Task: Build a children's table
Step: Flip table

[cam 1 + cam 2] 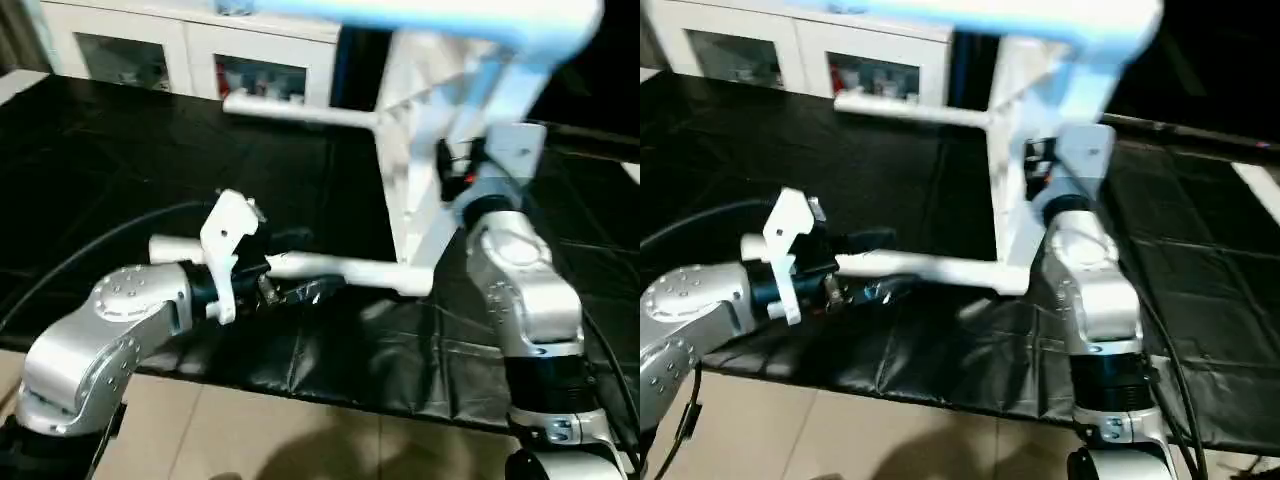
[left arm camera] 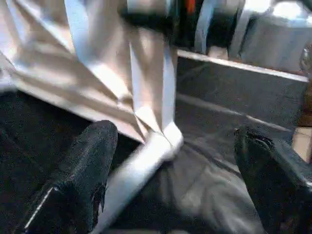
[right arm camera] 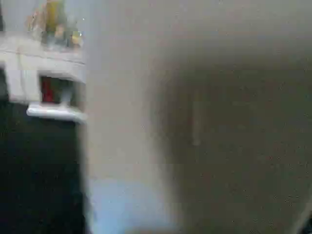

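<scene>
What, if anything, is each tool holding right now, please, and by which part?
The left tool is open and holds nothing; a table leg lies between its fingers. The right arm reaches the tabletop, but whether its tool grips it cannot be told.

One white plastic rectangular table top [image 1: 420, 150], three white tapered round legs [image 1: 340, 270] attached, before one white glass-doored cabinet [image 1: 190, 50].

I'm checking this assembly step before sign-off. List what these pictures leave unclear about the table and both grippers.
- Right gripper: in the eye views its fingers are blurred against the upended table top; the right wrist view is a blurred white surface, so no grip can be confirmed.
- Nearest leg: its joint into the corner socket is blurred in the left wrist view.
- Left gripper: fingers stand open either side of that leg; contact is unclear.
- Top leg: blurred.
</scene>
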